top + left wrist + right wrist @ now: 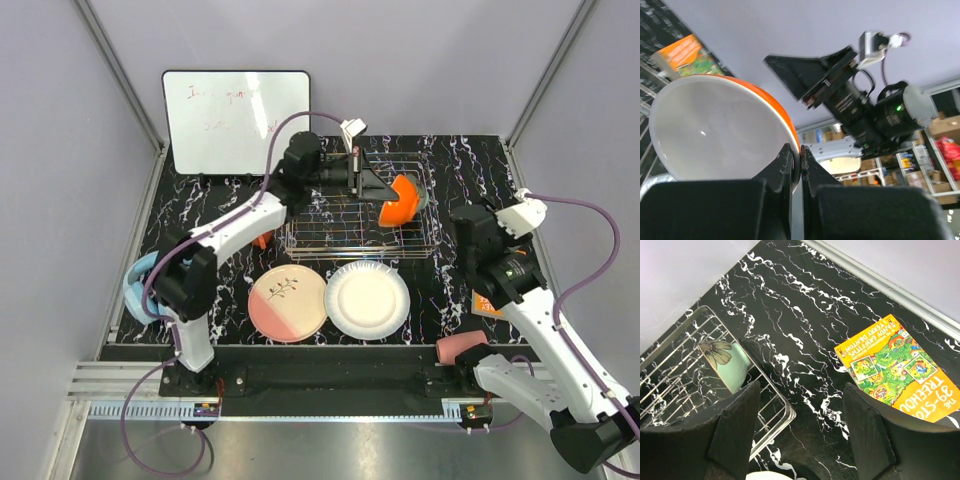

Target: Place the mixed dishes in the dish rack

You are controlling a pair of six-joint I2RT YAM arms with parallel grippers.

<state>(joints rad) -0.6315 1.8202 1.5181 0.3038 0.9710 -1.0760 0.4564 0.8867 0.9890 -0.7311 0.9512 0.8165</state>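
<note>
I've left gripper (796,162) pinching bowl (715,135) rim | bowl hangs centre-frame over right end of rack (340,235), rack below | right gripper (801,390) spread, farther off

1. The left and middle grid of the dish rack (330,235) is bare; the left arm (240,225) crosses its left rear corner.
2. The mint-green bowl (732,365) and the held orange bowl (400,203) block the right end.
3. The pink-and-cream plate (288,303) and white plate (367,299) lie just before the front wall.
4. Bare table (810,355) separates the rack from the orange book (895,365).
</note>
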